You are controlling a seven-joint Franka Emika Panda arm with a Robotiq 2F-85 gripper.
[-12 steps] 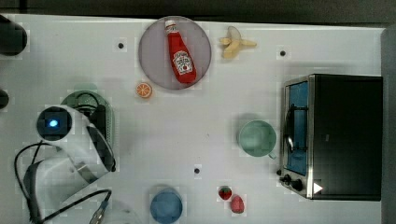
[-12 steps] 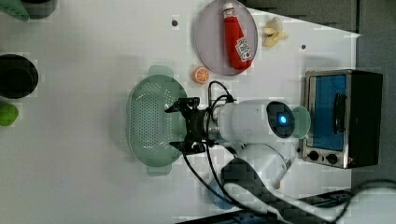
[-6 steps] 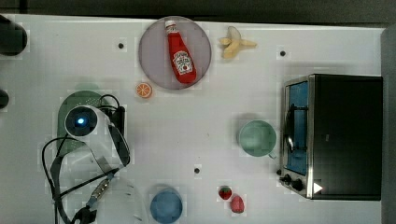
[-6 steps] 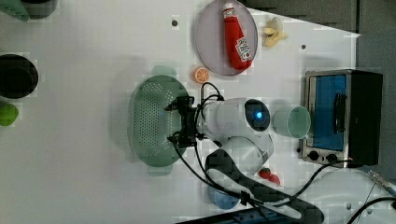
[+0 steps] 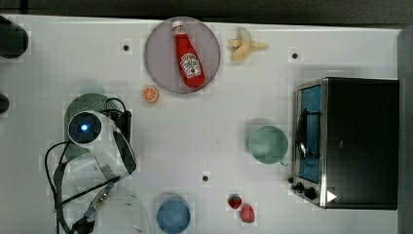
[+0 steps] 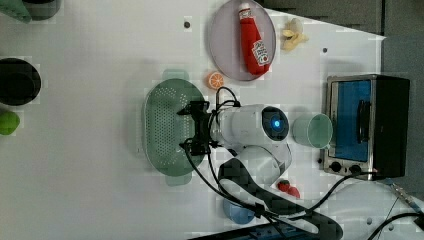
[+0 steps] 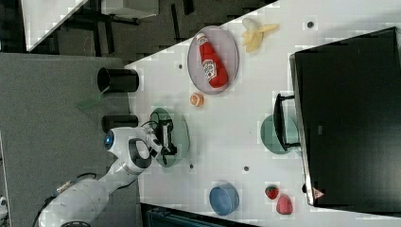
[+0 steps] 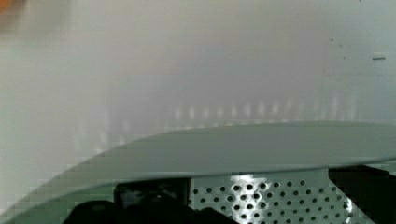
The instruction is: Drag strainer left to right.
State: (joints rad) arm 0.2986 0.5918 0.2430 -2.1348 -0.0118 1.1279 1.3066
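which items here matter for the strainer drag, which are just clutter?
In play: strainer; open gripper over its bowl.

Clutter: ketchup bottle on a plate, banana, orange slice, mug, toaster oven, blue bowl, two strawberries.

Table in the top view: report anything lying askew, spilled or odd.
The ketchup bottle lies on its side across the round plate, cap toward the table's far edge. The banana beside it is peeled open, its skin splayed. No spill shows. The strainer sits flat, with the open gripper over its bowl.
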